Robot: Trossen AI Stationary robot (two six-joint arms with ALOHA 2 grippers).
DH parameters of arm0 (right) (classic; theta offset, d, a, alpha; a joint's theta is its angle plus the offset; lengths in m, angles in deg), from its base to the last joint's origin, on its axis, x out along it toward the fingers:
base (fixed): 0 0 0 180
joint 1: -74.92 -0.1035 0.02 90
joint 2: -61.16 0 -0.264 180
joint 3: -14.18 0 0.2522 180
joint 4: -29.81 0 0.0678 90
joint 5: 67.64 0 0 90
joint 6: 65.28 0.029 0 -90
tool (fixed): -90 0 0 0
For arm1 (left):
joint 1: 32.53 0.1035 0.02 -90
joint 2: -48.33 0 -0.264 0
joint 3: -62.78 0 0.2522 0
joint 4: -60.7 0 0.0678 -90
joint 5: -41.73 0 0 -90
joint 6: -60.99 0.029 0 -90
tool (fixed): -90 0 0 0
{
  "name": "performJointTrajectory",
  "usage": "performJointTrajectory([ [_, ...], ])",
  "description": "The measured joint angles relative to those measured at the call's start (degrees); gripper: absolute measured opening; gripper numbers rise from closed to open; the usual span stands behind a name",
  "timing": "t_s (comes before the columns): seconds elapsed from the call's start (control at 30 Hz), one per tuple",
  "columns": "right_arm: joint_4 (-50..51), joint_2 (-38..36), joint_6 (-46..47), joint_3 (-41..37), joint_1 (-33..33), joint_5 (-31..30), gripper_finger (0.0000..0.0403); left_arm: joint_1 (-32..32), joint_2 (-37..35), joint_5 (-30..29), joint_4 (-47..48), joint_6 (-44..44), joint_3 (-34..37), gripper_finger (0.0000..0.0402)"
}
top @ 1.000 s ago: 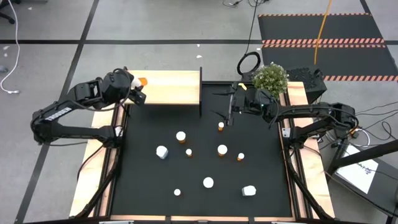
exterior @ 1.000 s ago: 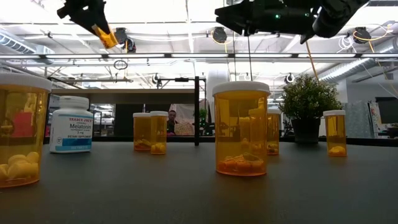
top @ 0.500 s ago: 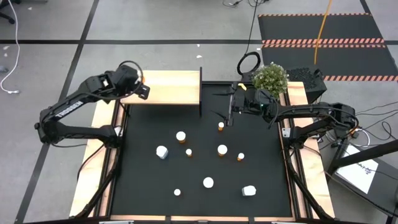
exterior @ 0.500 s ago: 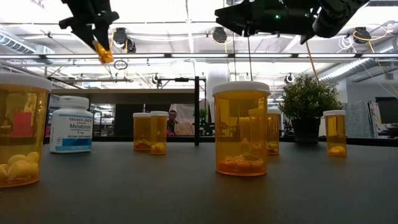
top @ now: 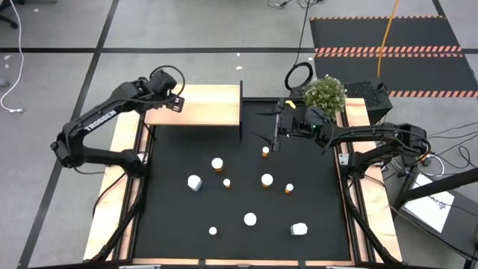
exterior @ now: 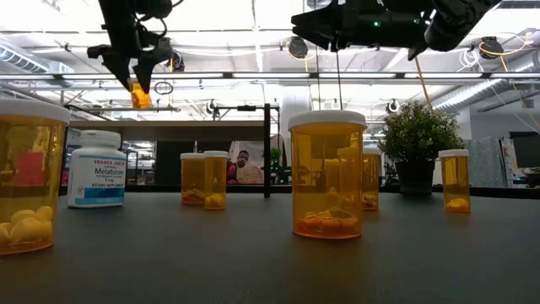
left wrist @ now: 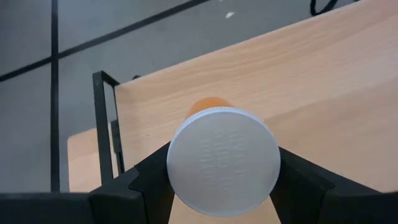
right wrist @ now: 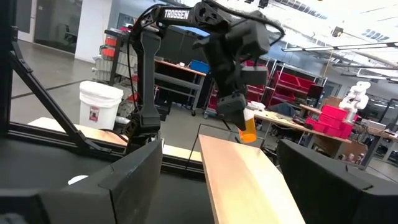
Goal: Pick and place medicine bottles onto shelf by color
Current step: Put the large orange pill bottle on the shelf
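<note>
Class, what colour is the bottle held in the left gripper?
Orange bottle with a white cap, clearest in the right wrist view.

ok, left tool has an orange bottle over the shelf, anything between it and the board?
Nothing visible. The left tool holds the orange bottle cap-up above the shelf near its left end; the wood below it is bare in the left wrist view, and no other bottle shows on the board.

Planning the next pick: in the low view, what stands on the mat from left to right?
Large orange bottle at the edge → white Melatonin bottle → pair of small orange bottles → big orange bottle up front → small orange bottle just behind it → potted plant → slim orange bottle.
</note>
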Motion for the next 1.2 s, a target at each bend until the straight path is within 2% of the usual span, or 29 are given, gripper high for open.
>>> performJointTrajectory([
  [0.57, 0.0, 0.0, -0.2, 0.0, 0.0, 0.0, 0.0311, 13.3, 1.4, 8.6, -5.0, 4.3, 0.0, 0.0218],
  [0.93, 1.3, 0.0, -1.5, 0.0, 0.0, -0.1, 0.0311, 15.3, 8.4, 9.9, -6.0, 5.2, 0.1, 0.0218],
  [1.2, 1.6, 0.0, -1.8, 0.0, 0.1, -0.1, 0.0311, 17.0, 8.4, 11.0, -6.5, 5.2, -0.2, 0.0218],
])
